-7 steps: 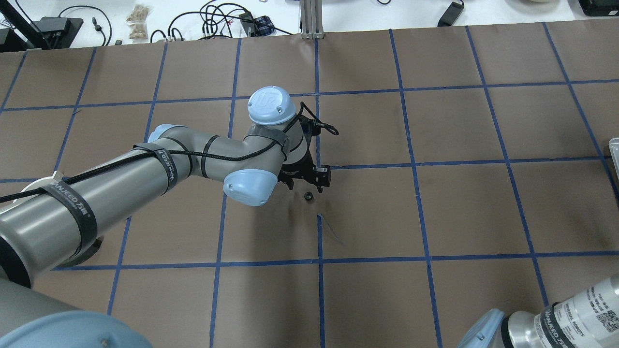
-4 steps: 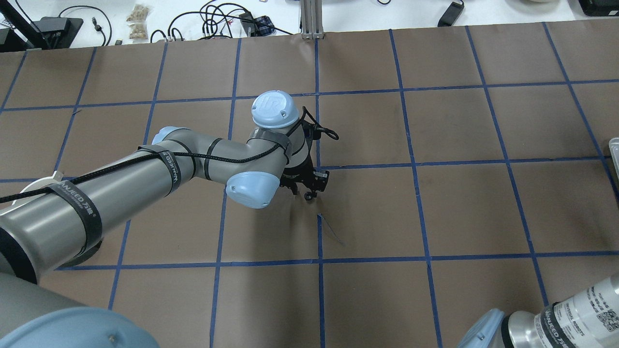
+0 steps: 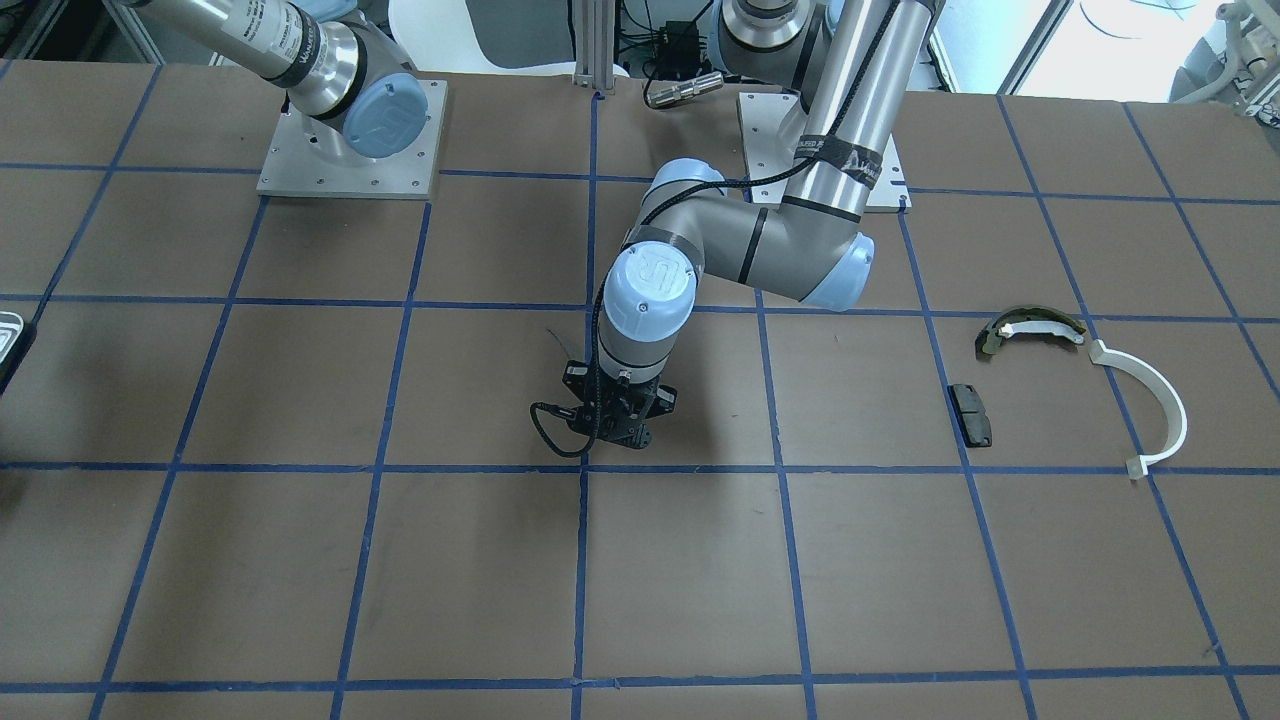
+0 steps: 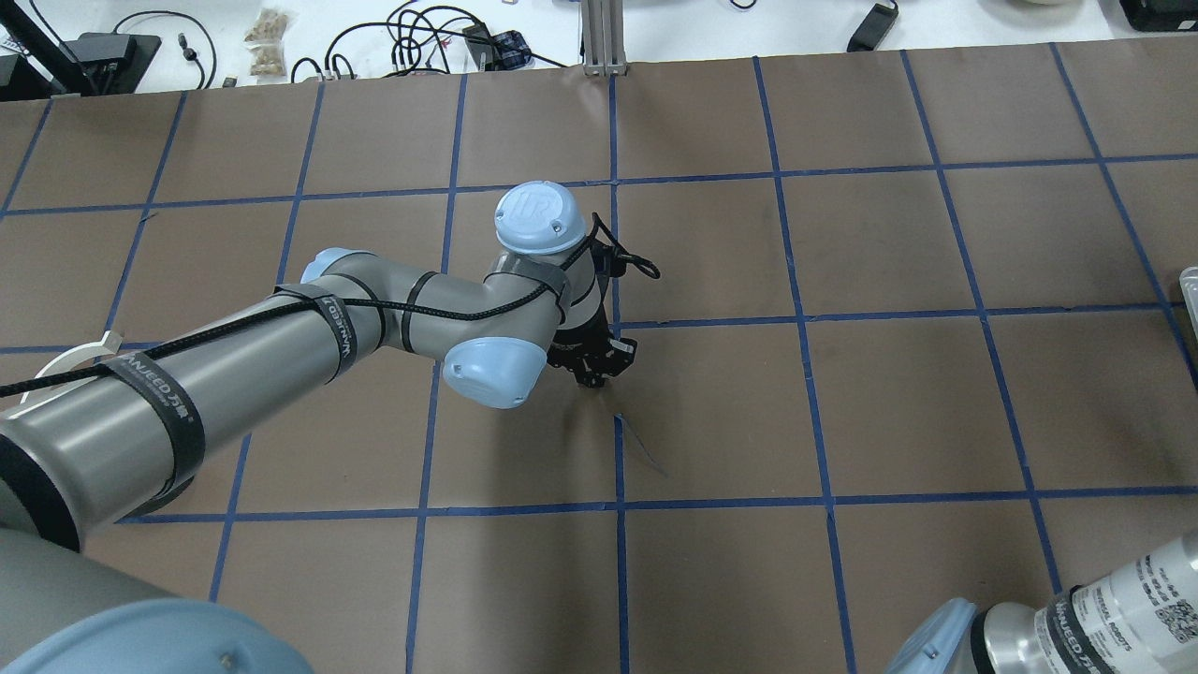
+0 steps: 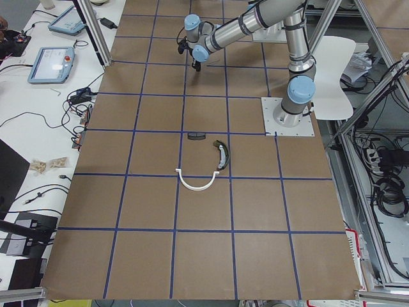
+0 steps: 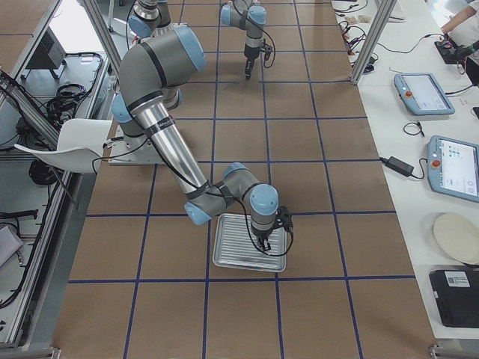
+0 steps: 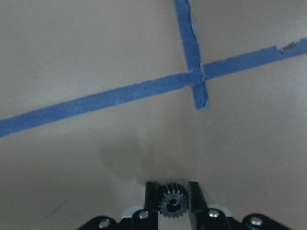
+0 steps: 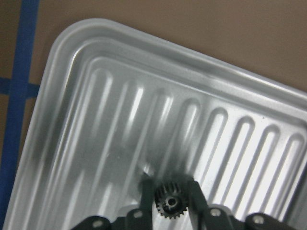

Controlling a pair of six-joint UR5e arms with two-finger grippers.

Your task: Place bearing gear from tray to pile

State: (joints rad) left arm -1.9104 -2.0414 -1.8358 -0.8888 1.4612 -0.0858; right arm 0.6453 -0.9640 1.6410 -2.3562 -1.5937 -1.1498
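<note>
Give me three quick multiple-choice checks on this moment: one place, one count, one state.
1. Where is the right gripper? A over the tray; B over bare tabletop; C off the table.
2. How many parts make up the pile? A two; B three; C five.
3. What sits between the fingers of the left gripper? A nothing; B a small gear; C a screw.
Answers: A, the ribbed tray fills the right wrist view under it; B, white arc, olive shoe, black pad; B, the small gear's teeth show between the fingers.

Dark toothed gear (image 7: pixel 169 205) gripped by its teeth (right fingers still closing on the second gear (image 8: pixel 169 203), over the ribbed tray (image 8: pixel 91 115)).
</note>
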